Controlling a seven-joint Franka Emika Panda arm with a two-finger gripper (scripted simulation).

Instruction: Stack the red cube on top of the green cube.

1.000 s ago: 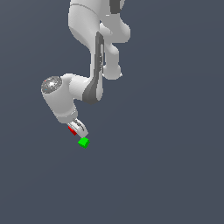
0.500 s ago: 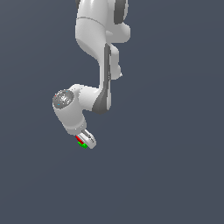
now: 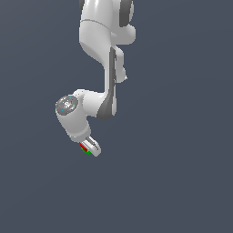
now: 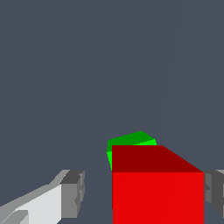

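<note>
The red cube (image 4: 157, 192) fills the space between my fingers in the wrist view, and in the exterior view it is only a red sliver (image 3: 83, 146) at the fingertips. Right under and behind it, the green cube (image 4: 131, 141) peeks out, a green speck (image 3: 86, 152) in the exterior view. My gripper (image 3: 91, 148) points down over both cubes. One finger (image 4: 72, 192) stands off the red cube with a plain gap, while the other finger (image 4: 214, 188) sits at the cube's opposite side. The gripper (image 4: 143, 192) looks open around the red cube, which appears to rest on the green one.
The floor (image 3: 182, 182) is a plain dark grey surface all around. The white arm (image 3: 98, 50) rises from the wrist toward the top of the exterior view.
The gripper carried the red cube toward the exterior view's right until it stood over the green cube, then barely moved. The two cubes, apart one second ago, now sit together.
</note>
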